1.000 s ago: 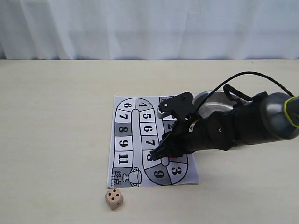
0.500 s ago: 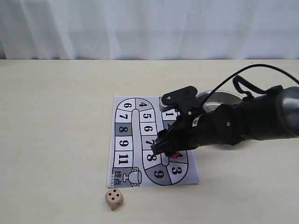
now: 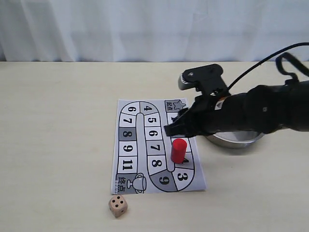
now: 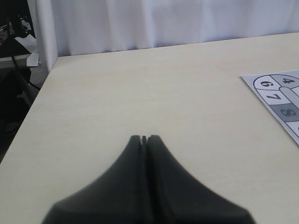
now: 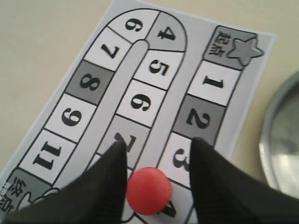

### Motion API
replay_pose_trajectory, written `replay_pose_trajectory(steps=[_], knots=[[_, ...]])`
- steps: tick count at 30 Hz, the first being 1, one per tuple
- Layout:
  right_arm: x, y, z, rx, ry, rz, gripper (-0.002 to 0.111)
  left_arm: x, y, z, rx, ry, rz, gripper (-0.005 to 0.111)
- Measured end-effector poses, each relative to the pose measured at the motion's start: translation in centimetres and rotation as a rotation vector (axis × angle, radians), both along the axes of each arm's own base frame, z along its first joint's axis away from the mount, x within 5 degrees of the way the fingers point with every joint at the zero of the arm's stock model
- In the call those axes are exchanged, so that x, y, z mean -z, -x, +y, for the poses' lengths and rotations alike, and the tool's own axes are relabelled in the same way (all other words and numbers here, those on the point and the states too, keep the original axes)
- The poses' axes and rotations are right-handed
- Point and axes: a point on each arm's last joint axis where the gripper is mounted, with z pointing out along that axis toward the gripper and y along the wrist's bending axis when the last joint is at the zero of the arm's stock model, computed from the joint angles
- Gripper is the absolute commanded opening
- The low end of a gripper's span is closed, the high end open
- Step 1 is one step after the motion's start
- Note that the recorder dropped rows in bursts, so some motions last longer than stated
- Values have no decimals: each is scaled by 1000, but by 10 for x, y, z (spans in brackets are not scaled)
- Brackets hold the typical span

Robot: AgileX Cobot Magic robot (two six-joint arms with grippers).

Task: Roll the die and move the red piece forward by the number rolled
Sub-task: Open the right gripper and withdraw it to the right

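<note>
Your right fingers stand apart, empty, just above the red piece. It stands upright, long axis vertical: a plain red cylinder on square 4 of the board. Your left fingers are pressed together, holding nothing. The die lies on the bench just off the board's edge.

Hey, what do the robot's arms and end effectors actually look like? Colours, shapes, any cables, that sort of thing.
The right arm is bulky, rounded and black, with a black cable arcing above it and a small grey-faced block near the wrist. The right end effector has two plain black wedge-shaped fingers. The left end effector is also matte black, tapering to a narrow tip. A small white-and-orange label is visible on the right arm near the gripper.
</note>
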Motion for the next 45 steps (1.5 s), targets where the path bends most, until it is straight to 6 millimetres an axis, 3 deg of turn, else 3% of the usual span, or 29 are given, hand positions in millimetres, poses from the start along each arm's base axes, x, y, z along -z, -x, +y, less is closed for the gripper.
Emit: replay_pose_trajectory(steps=[6,16,20,32,45], knots=[[-14,-3,-49,126,8,105,4,0,0,0,0,0,0,0],[-36,9,-123,282,66,211,4,0,0,0,0,0,0,0],[-39,9,-141,346,59,205,4,0,0,0,0,0,0,0],[-48,14,-143,261,118,160,4,0,0,0,0,0,0,0],[-117,57,-144,265,85,-103,4,0,0,0,0,0,0,0]])
